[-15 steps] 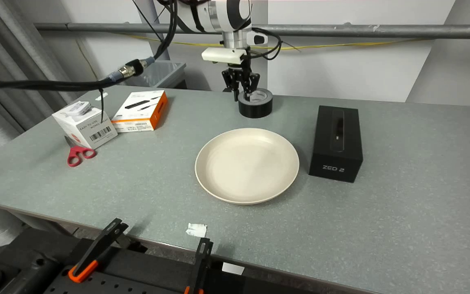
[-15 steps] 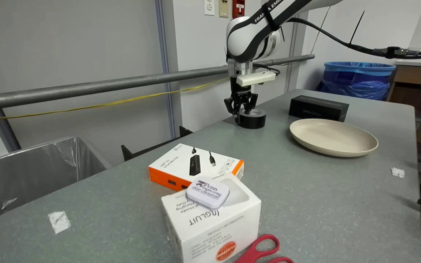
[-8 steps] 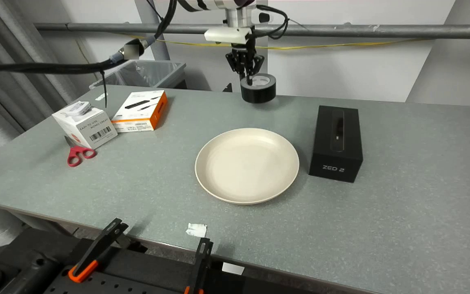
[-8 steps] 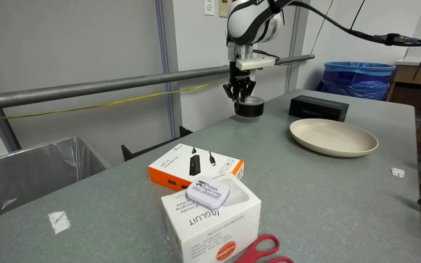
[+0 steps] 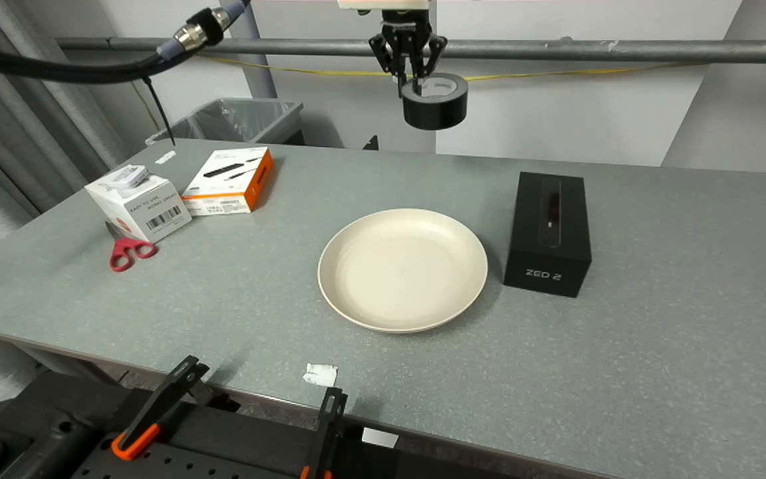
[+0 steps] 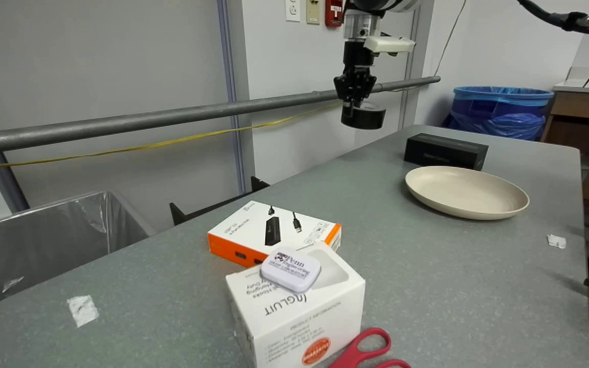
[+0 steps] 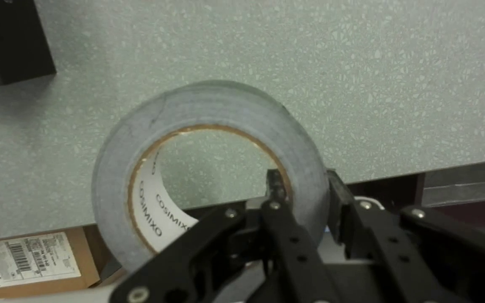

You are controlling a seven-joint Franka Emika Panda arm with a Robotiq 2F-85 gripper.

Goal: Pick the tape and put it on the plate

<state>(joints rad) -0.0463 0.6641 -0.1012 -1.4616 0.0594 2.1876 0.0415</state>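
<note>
Wrist view: end effector (image 7: 305, 182) tight across the wall of the tape (image 7: 212, 103), one jaw inside the ring.

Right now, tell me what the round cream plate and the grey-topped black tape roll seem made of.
Round cream plate: perhaps ceramic or plastic, satin finish, from its soft, even sheen. Grey-topped black tape roll: probably cloth or plastic tape, face smooth and grey; brown inner edge suggests a cardboard core.

Grey worktop (image 5: 675, 346), and the cream plate (image 5: 403, 270) sits on it, black box (image 5: 548, 233) just beside! Well apart, an orange-edged box (image 5: 227, 181), a white carton (image 5: 147, 207), red scissors (image 5: 131, 245) alongside, two white scraps (image 6: 83, 311).
</note>
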